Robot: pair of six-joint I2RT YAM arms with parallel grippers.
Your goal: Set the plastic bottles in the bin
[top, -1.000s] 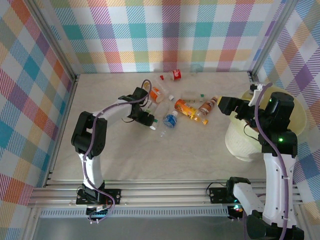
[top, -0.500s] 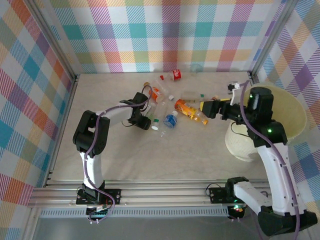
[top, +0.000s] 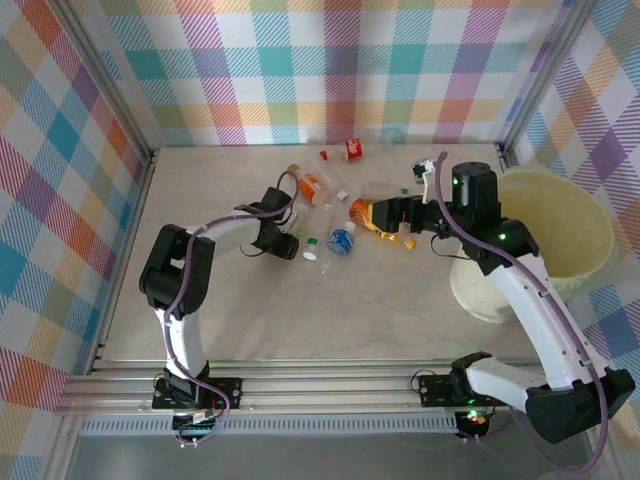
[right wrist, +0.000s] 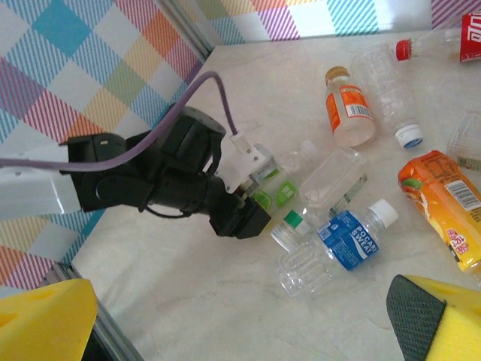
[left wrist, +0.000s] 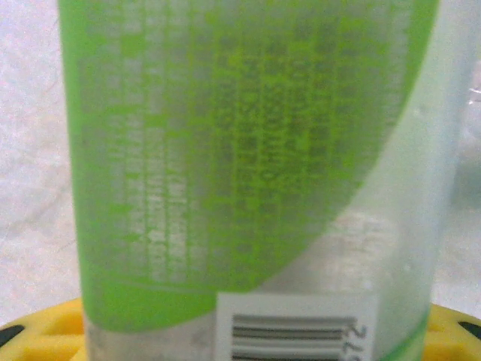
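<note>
Fingers point(left wrist: 41, 331) of the low, outstretched left arm point(top: 225, 228) clasp a green-labelled bottle point(left wrist: 248, 150).

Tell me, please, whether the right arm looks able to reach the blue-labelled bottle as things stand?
Probably yes. The right gripper hangs open near the blue-labelled bottle, which lies uncovered, and the left gripper sits off to its side.

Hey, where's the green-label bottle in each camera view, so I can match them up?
Top external: the green-label bottle is left of centre, at the left arm's tip.
Left wrist: the bottle is close up, between the yellow fingers.
Right wrist: the bottle is central, beside the green-capped bottle.
Shared landmark: the left end effector gripping it.
</note>
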